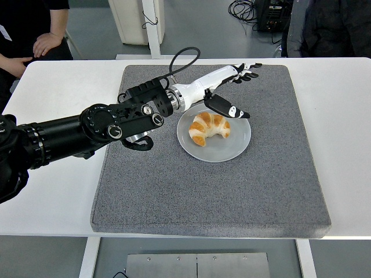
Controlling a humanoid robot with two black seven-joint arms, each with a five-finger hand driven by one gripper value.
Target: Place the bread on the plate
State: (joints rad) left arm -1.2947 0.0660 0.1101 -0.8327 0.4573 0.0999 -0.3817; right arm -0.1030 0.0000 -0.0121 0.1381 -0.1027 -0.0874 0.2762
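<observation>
Croissant (209, 128) sits on the grey plate (239, 142), so placing looks done. Left hand (223, 88) hovers above the plate's far rim, fingers (246, 73) spread wide, gripping nothing, probably to clear it.

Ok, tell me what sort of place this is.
Probably a robotics lab: a white table with a grey felt mat, black cables on the grey floor, and a bystander's hand.

Lab/test rm, grey floor, cable tangle (242, 9), white bench (52, 98)
</observation>
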